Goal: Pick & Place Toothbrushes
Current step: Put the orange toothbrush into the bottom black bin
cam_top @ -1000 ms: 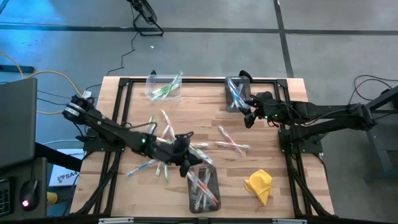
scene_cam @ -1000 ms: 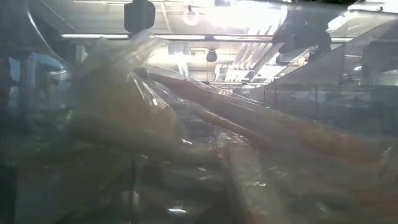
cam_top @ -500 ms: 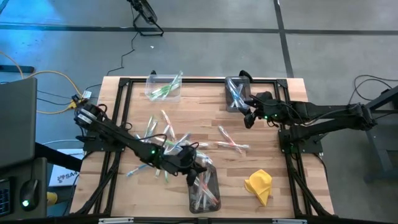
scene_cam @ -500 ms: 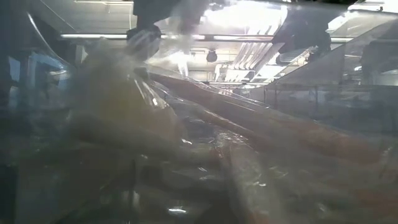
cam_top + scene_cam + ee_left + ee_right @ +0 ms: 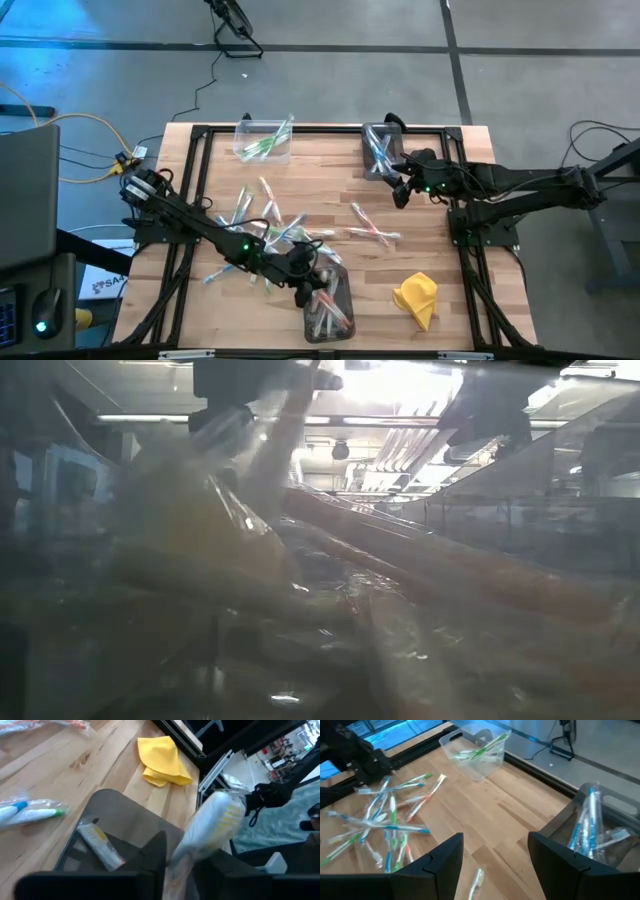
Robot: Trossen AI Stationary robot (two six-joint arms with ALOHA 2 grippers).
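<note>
My left gripper (image 5: 308,288) hangs over the near bin (image 5: 335,312), which holds several wrapped toothbrushes. In the left wrist view a blurred wrapped toothbrush (image 5: 210,827) with yellow bristles stands slanted between the gripper's (image 5: 187,865) parted fingers, above the bin's rim (image 5: 117,802). A pile of loose toothbrushes (image 5: 262,222) lies on the table to the left, and a few more (image 5: 372,234) lie mid-table. My right gripper (image 5: 400,192) waits open beside the far right bin (image 5: 378,150), with nothing between its fingers (image 5: 495,855). My left gripper has the toothbrush's handle end (image 5: 175,870) between its parted fingers. The handle lies against one finger (image 5: 156,852); whether the other finger touches it I cannot tell. The bristle end (image 5: 227,812) points up and away, tilted, clear of the bin.
A far left bin (image 5: 263,140) holds green toothbrushes. A yellow cloth (image 5: 417,298) lies crumpled near the table's near right corner. Black frame rails run along the table's edges. The low view looks through wrapped toothbrushes close to the lens.
My left gripper has gone toward the table's near edge and down, from beside the pile to over the near bin, carrying the toothbrush. In the low view it has come down into the top of the picture with the toothbrush slanting below it.
</note>
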